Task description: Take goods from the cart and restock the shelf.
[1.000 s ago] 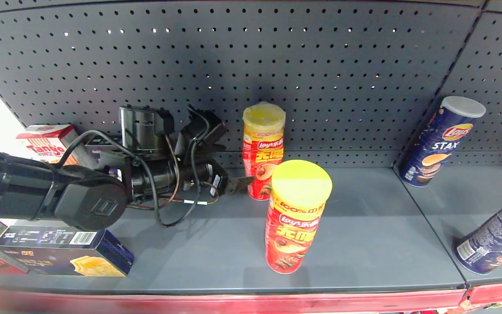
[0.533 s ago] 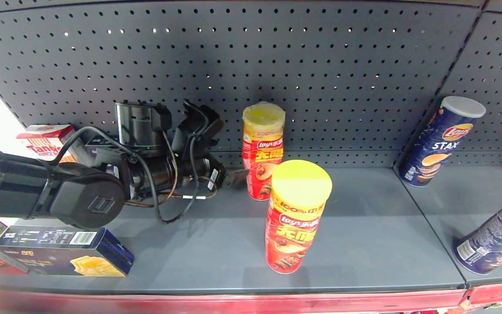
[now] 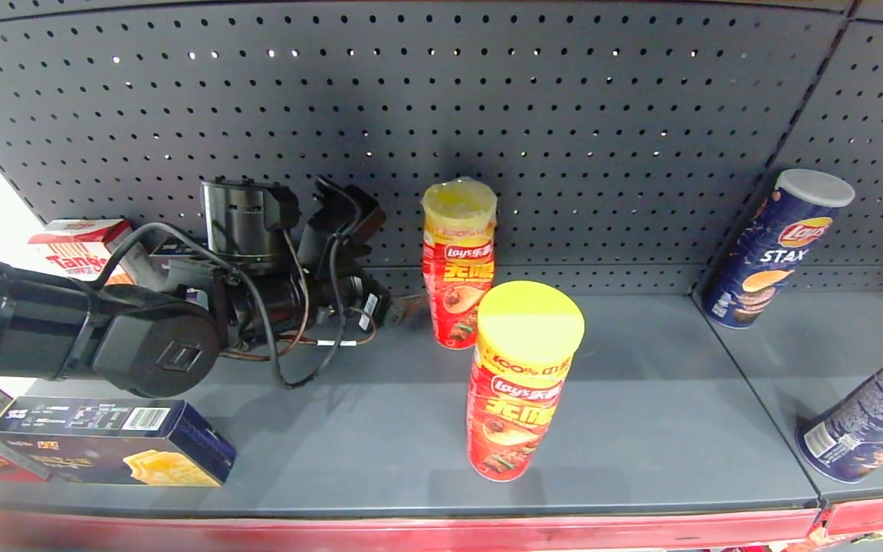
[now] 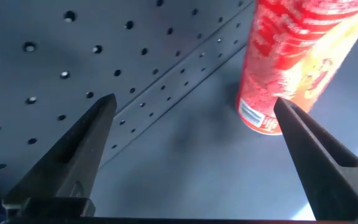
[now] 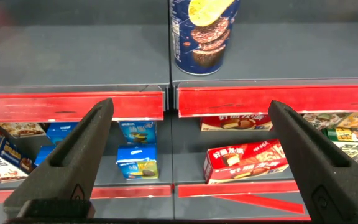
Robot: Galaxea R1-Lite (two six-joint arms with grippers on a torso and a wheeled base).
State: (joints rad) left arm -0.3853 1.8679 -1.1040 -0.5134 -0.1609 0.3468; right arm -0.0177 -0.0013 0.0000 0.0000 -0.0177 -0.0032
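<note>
Red chips can [image 3: 458,268] stands upright at the back of the shelf [image 3: 641,414] in the head view, left gripper [image 3: 409,308] just beside it; the left wrist view shows its claw spread, the can outside; the right wrist view shows the right gripper [image 5: 189,104] spread too.

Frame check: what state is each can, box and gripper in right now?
rear red can: upright, lid on, not gripped.
front red can: upright, lid on, standing free.
blue can: standing, lid on.
dark blue box: lying flat.
left gripper: open, empty, beside the rear red can without touching it.
right gripper: open, empty.
</note>
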